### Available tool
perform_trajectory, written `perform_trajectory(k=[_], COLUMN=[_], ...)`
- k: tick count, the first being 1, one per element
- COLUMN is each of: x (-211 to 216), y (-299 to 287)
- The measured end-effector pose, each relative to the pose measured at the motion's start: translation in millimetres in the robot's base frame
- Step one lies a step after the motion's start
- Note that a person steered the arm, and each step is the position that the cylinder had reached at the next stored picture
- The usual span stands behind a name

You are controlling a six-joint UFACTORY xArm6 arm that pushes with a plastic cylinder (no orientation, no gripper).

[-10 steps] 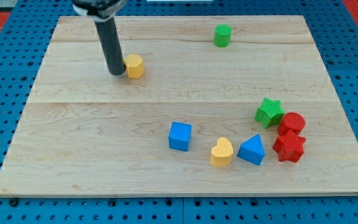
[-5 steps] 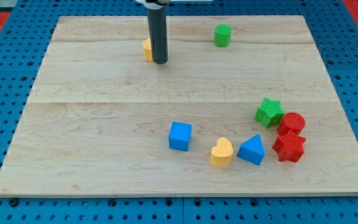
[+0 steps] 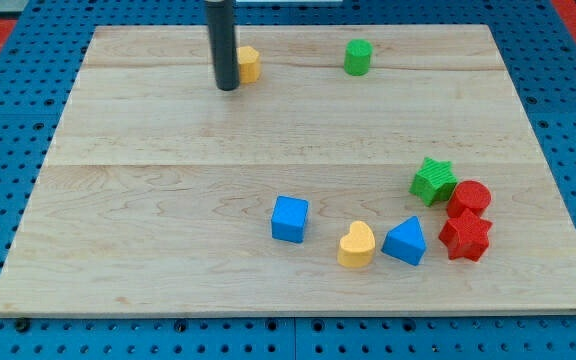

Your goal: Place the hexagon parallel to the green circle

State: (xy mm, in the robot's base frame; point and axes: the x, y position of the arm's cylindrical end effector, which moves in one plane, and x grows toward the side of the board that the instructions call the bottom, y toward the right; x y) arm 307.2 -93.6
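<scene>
Resting on the board (image 3: 148, 230), upper left of centre: my tip (image 3: 227, 88), the lower end of a dark rod (no fingers on this rig, so nothing to open or close).

Yellow hexagon (image 3: 249, 64): just to the view's right of the rod and slightly above the tip, partly hidden by the rod; whether they touch, cannot tell.

Green circle (image 3: 358, 57): upper centre-right, at nearly the same height in the frame as the hexagon, well apart from it.

Green star (image 3: 433, 180): right side, mid-height.

Red circle (image 3: 469, 198): just below and right of the green star, touching it or nearly so.

Red star (image 3: 465, 238): directly below the red circle, against it.

Blue triangle (image 3: 405, 241): left of the red star, lower right.

Yellow heart (image 3: 356, 245): just beside the triangle, on its left.

Blue cube (image 3: 290, 219): left of the heart, lower centre.
</scene>
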Motion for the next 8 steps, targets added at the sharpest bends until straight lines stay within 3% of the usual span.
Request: perform_trajectory(k=[3,5,6,7,8], x=[-27.4,-36.4,-44.8,-73.9,-76.7], y=[44.7,-28.6,-9.9,-32.4,-4.4])
